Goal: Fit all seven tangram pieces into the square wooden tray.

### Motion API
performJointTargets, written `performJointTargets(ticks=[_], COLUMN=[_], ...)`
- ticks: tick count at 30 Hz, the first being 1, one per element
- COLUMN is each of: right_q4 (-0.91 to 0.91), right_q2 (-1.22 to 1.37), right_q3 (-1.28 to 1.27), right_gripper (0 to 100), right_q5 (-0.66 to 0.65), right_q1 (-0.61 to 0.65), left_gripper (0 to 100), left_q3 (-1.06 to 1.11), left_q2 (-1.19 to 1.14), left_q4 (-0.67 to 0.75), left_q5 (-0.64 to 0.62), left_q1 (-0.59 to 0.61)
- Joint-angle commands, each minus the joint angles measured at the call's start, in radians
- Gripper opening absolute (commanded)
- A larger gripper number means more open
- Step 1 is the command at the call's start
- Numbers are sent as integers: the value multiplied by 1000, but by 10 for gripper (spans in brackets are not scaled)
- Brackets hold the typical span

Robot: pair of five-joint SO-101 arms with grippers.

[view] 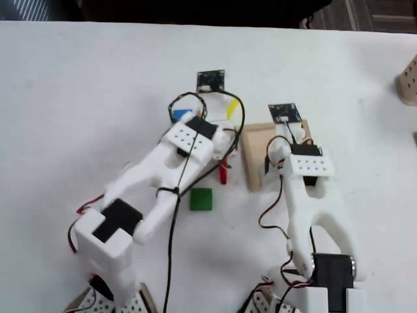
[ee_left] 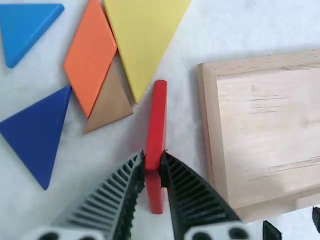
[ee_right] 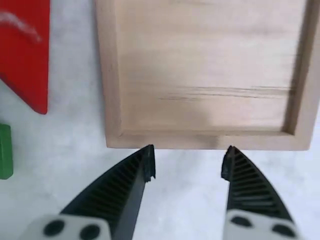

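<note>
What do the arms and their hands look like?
The left arm and right arm are white plastic with black motor blocks. A black cable runs along the left arm; red and black wires loop beside the right arm. The left hand and right hand each have two black, ribbed, tapering fingers on a white base with dark holes.

surface: white table [view: 78, 78] | beyond its far edge: dark strip [view: 195, 10] | right edge: perforated tan block [view: 409, 81]
</note>
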State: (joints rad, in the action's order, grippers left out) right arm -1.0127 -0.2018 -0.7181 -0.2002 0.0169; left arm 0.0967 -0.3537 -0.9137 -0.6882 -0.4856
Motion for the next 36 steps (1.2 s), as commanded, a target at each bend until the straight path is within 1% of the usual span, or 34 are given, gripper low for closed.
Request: performJointTargets(ticks=[1,8,10,15,20,26,30,36], right_q4=[5,2,-12,-12,-24,-18,-4,41], right_q2=[-12,-12,-12,-12,-2,-7,-4,-2], right_q3=[48,48,48,44,37,-23,-68,-87], right_gripper=[219,217,191,82,88,90,91,91], right_q5=[-3,-3,-3,-6,-11,-29,-100,-110], right_q1=[-36,-50,-71,-150,-252,-367,-389,-395], left_gripper=[22,21,21,21,21,21,21,20], left_q3=[9,3,0,0,0,-12,-61,-106], left_q2=[-27,-24,-24,27,82,91,91,91], left_q4=[-5,-6,-6,-6,0,0,-8,-25], left_q5=[6,8,8,8,8,8,26,41], left_q1=[-19,-18,-18,-18,-18,-18,-10,-12])
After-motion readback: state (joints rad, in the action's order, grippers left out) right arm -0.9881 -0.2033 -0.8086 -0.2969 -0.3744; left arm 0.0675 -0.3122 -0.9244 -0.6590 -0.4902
